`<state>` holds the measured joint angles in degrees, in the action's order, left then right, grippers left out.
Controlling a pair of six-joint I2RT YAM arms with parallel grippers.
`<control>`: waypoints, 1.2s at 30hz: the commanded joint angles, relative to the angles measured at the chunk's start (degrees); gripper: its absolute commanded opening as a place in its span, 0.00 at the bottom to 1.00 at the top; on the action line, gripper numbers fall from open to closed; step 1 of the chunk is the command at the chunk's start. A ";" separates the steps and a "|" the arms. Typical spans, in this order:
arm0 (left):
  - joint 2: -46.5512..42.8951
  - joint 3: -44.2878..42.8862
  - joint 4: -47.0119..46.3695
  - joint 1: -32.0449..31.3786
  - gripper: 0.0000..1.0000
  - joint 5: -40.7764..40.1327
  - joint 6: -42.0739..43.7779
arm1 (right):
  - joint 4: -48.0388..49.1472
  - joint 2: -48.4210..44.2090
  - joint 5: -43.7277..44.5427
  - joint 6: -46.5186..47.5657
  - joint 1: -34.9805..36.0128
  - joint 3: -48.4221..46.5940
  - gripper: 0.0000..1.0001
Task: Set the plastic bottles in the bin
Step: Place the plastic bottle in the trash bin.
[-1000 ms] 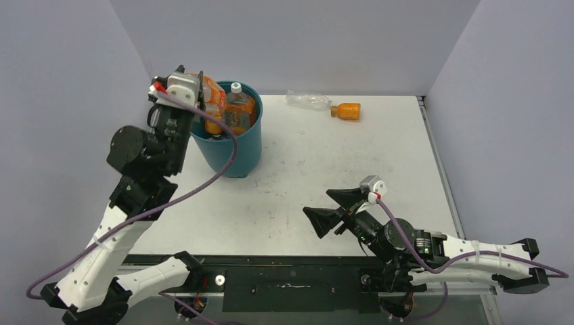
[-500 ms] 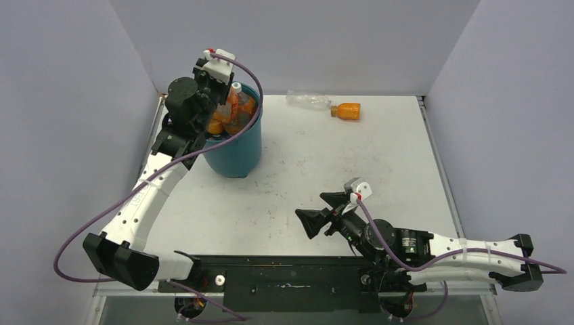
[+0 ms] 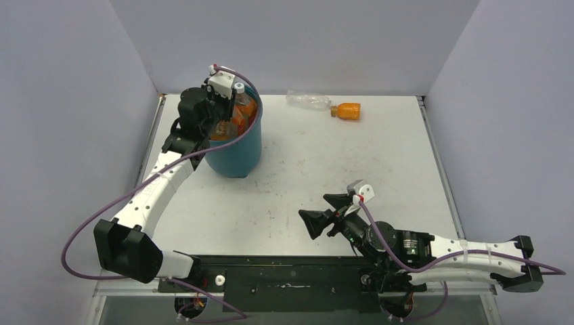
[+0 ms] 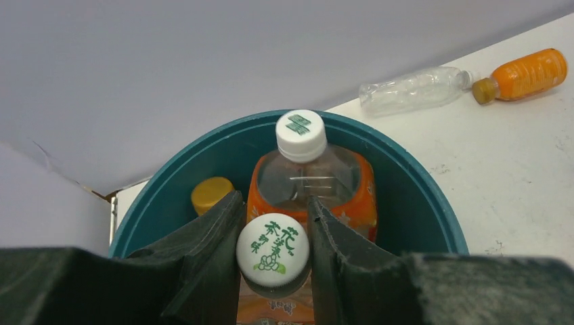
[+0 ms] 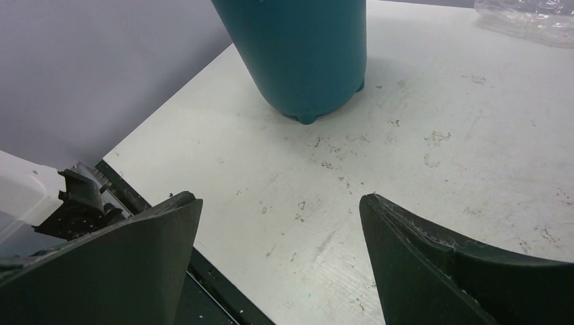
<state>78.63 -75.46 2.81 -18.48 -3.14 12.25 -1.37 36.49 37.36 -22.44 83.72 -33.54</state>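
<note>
Left gripper [image 4: 274, 203] has swung over round teal plastic bin [image 4: 433, 203], clamping white-capped orange-labelled plastic bottle [image 4: 273, 250]; release looks due. Right gripper [image 5: 279, 200] wide, empty.

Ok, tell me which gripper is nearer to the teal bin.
Left. The left gripper is over the mouth of the bin, shut on a white-capped bottle; the right gripper hangs open over the table, apart from the bin.

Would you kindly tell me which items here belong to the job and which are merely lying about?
Job: teal bin; gripped bottle; bottles inside the bin; clear bottle; orange bottle.
Not the job: table; purple cables.
</note>
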 commanded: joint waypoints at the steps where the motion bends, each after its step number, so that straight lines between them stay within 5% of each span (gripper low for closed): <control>1: -2.82 3.68 -5.07 0.80 0.00 2.34 -4.07 | 1.54 -0.57 1.07 -1.40 0.30 0.62 0.90; 18: -5.93 5.43 -2.94 1.33 0.00 11.12 -14.66 | 2.67 -0.20 0.36 -2.60 0.35 1.09 0.90; 26: -5.96 10.57 -2.90 1.34 0.00 7.35 -13.84 | 2.59 -0.20 0.30 -2.71 0.34 1.43 0.90; 31: -6.44 11.12 -3.11 1.34 0.47 4.81 -14.55 | 2.13 -0.22 0.75 -2.71 0.31 1.12 0.90; 36: -8.18 8.12 -2.90 1.20 0.65 4.90 -15.14 | 2.07 -0.04 1.08 -2.18 0.34 0.63 0.90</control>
<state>72.95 -64.88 -0.93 -17.17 2.17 -1.30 -0.95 36.53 37.32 -24.73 83.72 -32.75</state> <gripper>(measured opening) 0.621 0.897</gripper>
